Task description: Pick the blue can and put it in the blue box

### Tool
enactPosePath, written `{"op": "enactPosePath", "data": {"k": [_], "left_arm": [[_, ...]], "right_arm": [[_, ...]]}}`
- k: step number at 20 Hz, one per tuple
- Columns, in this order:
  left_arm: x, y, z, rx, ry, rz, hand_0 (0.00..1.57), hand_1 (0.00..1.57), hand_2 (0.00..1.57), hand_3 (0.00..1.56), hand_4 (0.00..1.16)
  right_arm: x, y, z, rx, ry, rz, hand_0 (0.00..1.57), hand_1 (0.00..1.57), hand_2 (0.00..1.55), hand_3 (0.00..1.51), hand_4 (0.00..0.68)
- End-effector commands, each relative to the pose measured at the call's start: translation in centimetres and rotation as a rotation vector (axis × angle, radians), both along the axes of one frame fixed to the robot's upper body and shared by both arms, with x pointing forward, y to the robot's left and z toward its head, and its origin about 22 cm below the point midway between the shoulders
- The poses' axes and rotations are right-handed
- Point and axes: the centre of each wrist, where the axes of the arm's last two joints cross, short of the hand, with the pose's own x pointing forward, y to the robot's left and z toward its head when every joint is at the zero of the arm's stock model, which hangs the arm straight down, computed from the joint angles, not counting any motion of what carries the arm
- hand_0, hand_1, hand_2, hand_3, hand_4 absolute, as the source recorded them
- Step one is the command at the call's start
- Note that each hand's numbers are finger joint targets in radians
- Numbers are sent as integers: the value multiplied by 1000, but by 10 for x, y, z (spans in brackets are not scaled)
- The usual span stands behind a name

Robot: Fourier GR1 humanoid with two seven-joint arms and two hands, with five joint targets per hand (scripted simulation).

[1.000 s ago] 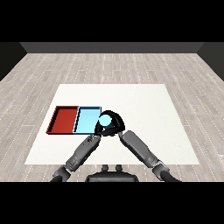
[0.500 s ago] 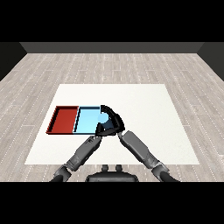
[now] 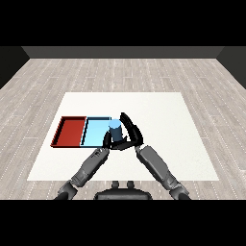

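Note:
The blue can [image 3: 115,129] is held upright by the right end of the light blue tray [image 3: 95,132], which lies beside the red tray [image 3: 70,131]. My right hand [image 3: 131,133] is just right of the can. Its fingers [image 3: 128,122] rise nearly straight along the can's right side, and the thumb reaches under the can's near side. My left hand [image 3: 106,140] rests low at the can's near-left, over the tray's front right corner, with its fingers around the can. The can's base is hidden behind both hands.
The two trays lie side by side at the left middle of the white table [image 3: 163,115]. Both forearms meet in front of the trays. Grey wood floor surrounds the table.
The right hand lowered the can upright at the blue tray's right end. Its fingers, curled over the can before, now stand straighter.

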Motion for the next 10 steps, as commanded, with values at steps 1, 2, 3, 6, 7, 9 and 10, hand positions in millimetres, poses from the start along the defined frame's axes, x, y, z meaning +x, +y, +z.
{"op": "enactPosePath", "data": {"k": [1, 2, 3, 6, 7, 9, 10], "left_arm": [[6, -1, -8, 19, -7, 26, 1571, 1571, 1571, 1500, 1131], [-1, 19, -2, 4, -2, 27, 1571, 1571, 1571, 1503, 1128], [22, 23, 0, 5, -19, 11, 1571, 1571, 1571, 1503, 1128], [-2, 11, -4, 28, -14, 29, 1571, 1571, 1571, 1494, 1125], [-12, 2, -9, 46, -12, 50, 1571, 1571, 1571, 1494, 1126], [9, 29, 1, 51, -2, 49, 1571, 1571, 1571, 1491, 1127], [21, 28, -7, 59, 16, 32, 1571, 1571, 1571, 1492, 1130]], "right_arm": [[-8, -27, 9, 46, -24, -6, 0, 0, 0, 0, 0], [0, -51, 10, 43, -19, -43, 0, 0, 0, 0, 0], [2, -38, 7, 54, -34, -36, 0, 0, 0, 0, 0], [-24, -80, 12, 54, -62, -73, 0, 0, 0, 0, 0], [-26, -55, -3, 70, -60, -91, 0, 0, 0, 0, 0], [-27, -90, 15, 110, -76, -140, 0, 0, 0, 0, 0], [-38, -87, 23, 114, -76, -137, 0, 0, 0, 0, 0]]}}
